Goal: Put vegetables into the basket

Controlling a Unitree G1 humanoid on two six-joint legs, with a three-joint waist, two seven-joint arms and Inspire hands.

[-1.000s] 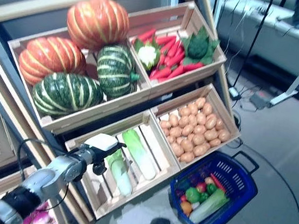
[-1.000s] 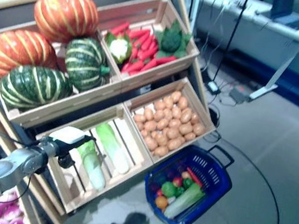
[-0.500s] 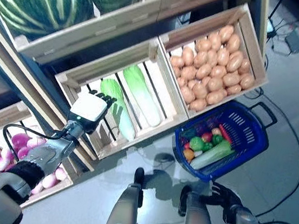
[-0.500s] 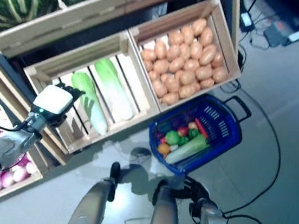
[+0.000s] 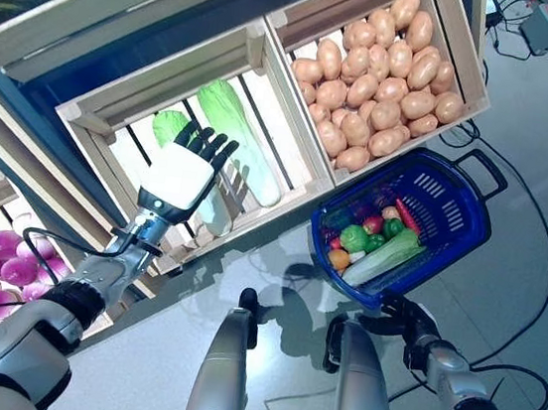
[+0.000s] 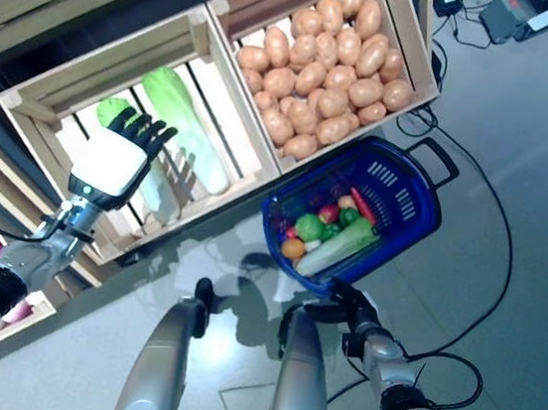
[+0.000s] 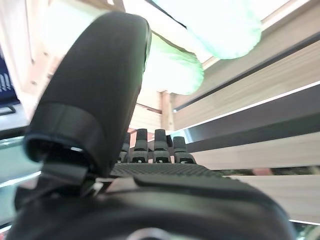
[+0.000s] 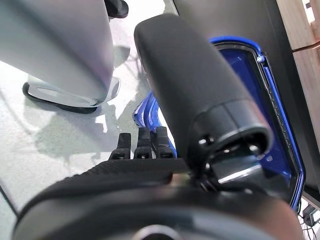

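1. Our left hand [image 5: 180,175] hangs over the slatted crate [image 5: 115,111], fingers straight and spread, holding nothing. Its wrist view shows the same: fingers in a relaxed row, thumb standing free.
2. Two pale green cabbages lie in that crate. The nearer cabbage [image 5: 168,127] sits just past our fingertips, partly hidden under the hand; the longer cabbage [image 5: 237,136] lies beside it, on the side toward the basket. We cannot tell whether the fingers touch the nearer one (the head views hide the contact, and the wrist view shows only pale green close ahead).
3. Our right hand [image 5: 403,313] is low, just by the near rim of the blue basket [image 5: 454,249] on the floor. Its fingers look relaxed rather than curled, and it holds nothing; the wrist view shows the blue rim right beyond them.
4. The basket already holds several vegetables [image 5: 369,245]: a long pale green one, a green pepper, and some red and orange pieces. So we judge the task well under way.
5. What is left, as we read it: closing on a cabbage and carrying it across to the basket, which stands well apart from the left hand, to its right.
6. The potatoes [image 5: 381,68] fill the crate beyond the basket (plenty still there, if they are wanted too).
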